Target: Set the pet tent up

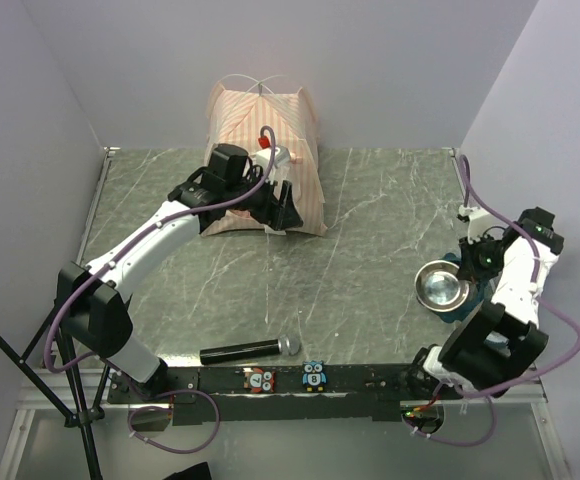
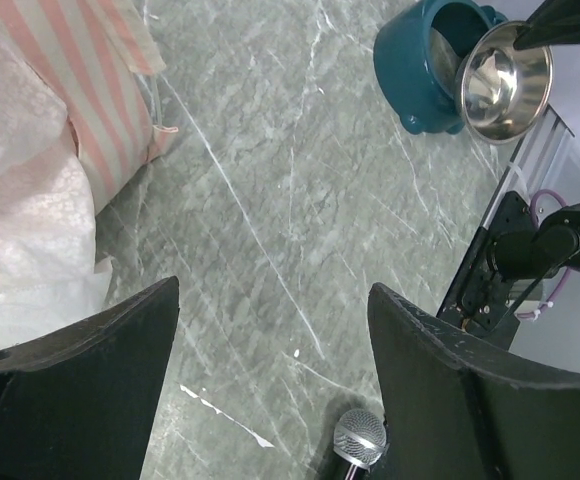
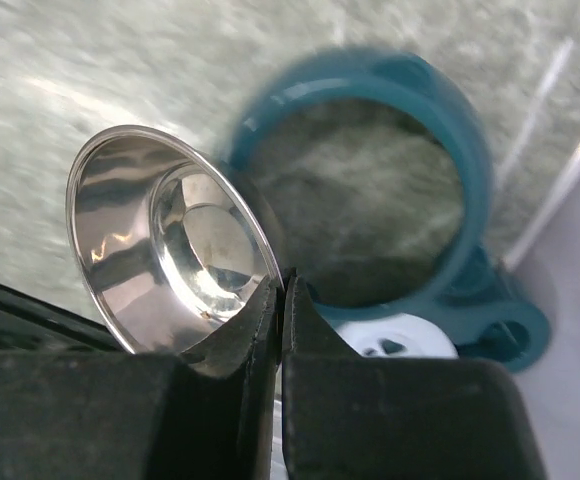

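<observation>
Left gripper [image 2: 275,290] wide, right [image 3: 280,288] seemingly clamped

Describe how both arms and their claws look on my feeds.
Both arms match: the left arm and right arm have white links between black joint housings, each with a purple cable looping alongside. The left claw and right claw have matte black, wedge-shaped fingers with no markings visible.

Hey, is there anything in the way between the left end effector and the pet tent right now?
Nothing visible. The open left end effector sits right at the front of the pet tent, with the fabric just beside it. The microphone and the bowl are well away from both.
</observation>
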{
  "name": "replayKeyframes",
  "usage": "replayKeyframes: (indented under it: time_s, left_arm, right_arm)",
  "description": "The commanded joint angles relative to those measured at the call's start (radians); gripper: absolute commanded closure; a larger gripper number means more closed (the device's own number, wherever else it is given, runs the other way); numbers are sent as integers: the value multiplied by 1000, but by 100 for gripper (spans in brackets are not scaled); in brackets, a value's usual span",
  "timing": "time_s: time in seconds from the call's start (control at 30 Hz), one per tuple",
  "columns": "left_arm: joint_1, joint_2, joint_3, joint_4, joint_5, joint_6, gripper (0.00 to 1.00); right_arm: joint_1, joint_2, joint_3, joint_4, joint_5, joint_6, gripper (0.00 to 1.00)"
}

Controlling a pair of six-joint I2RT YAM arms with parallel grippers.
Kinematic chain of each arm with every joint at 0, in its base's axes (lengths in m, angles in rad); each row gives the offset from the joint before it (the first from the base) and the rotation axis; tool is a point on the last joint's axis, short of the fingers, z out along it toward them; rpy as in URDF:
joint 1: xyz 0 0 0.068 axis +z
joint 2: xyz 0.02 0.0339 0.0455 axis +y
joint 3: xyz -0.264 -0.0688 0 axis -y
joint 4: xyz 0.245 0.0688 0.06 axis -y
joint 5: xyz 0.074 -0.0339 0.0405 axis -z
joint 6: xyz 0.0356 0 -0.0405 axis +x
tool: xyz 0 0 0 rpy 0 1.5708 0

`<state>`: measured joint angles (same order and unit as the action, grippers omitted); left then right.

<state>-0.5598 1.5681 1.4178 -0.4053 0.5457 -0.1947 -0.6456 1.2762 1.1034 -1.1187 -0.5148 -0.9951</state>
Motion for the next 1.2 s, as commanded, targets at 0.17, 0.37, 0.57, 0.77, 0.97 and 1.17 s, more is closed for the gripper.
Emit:
replayKeyframes:
  time_s: [0.17, 0.37, 0.57, 0.77, 0.97, 1.17]
  left_arm:
    - [0, -17, -32, 29, 17, 3, 20]
    - [0, -13, -16, -9, 2, 21, 18]
    - [4, -32, 12, -81, -9, 74, 0]
    - [73, -74, 32, -194, 69, 103, 0]
    - [162, -86, 99, -340, -79, 95, 0]
    - [314, -175, 34, -402, -180, 126, 0]
  right_arm:
    - [-80, 127, 107, 71, 36, -157, 100]
    - [-80, 250, 141, 135, 82, -140, 94]
    - [-78, 229, 183, 175, 73, -68, 10]
    - [52, 112, 260, 126, -31, 83, 0]
    - [375, 0, 268, 259, -53, 450, 0]
    - [671, -104, 156, 462, 19, 762, 0]
